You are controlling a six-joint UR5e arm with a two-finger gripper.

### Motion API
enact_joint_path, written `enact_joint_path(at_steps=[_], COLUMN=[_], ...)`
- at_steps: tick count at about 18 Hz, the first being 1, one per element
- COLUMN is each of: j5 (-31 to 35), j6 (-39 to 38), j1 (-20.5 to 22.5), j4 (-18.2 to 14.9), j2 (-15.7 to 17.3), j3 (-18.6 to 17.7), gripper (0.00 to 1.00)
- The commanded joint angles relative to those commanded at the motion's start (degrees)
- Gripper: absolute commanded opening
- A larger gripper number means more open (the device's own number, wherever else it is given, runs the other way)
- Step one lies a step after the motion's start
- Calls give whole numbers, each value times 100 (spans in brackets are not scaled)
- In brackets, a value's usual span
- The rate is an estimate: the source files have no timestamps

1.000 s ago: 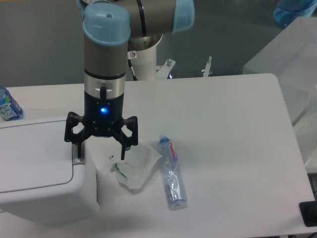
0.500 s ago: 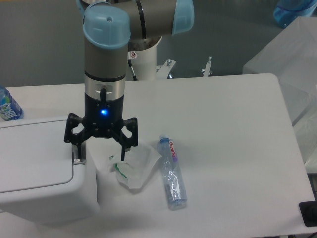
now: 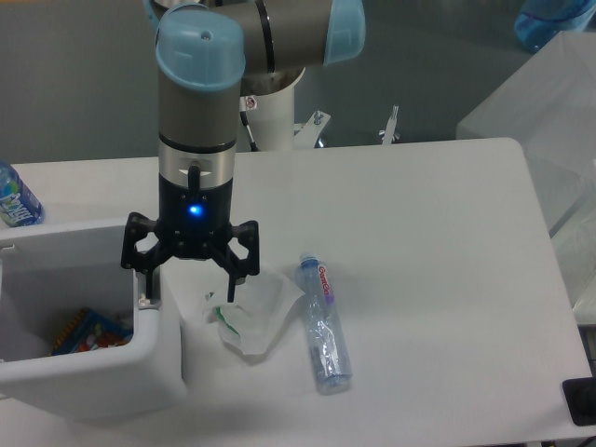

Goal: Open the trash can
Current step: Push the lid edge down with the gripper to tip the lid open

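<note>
The trash can [image 3: 140, 368] is a large white boxy bin at the front left. Its top stands open and I see inside it, where a colourful wrapper [image 3: 88, 332] lies. The lid is not visible, but the grey push tab still shows on the right rim. My gripper [image 3: 186, 291] hangs open over the bin's right rim, its left finger [image 3: 142, 289] at the rim's inner edge and its right finger [image 3: 230, 287] outside the bin above a crumpled white tissue [image 3: 247, 312]. It holds nothing.
An empty clear plastic bottle [image 3: 323, 324] lies on the table right of the tissue. A blue-labelled bottle [image 3: 13, 198] stands at the far left edge. Translucent plastic sheeting [image 3: 549, 112] is at the right. The table's front edge is near.
The bin's flat white lid, shut in both earlier frames, is gone from view and the inside shows. The gripper has stayed at the right rim.
</note>
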Motion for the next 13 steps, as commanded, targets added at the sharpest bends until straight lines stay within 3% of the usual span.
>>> enact_joint_path(at_steps=[4, 8, 13], j5=[341, 1159, 1187], j6=[560, 932, 941], j1=[52, 219, 606], j4=[63, 72, 37], j2=[0, 35, 70], j3=[370, 414, 423], gripper=[100, 100, 100])
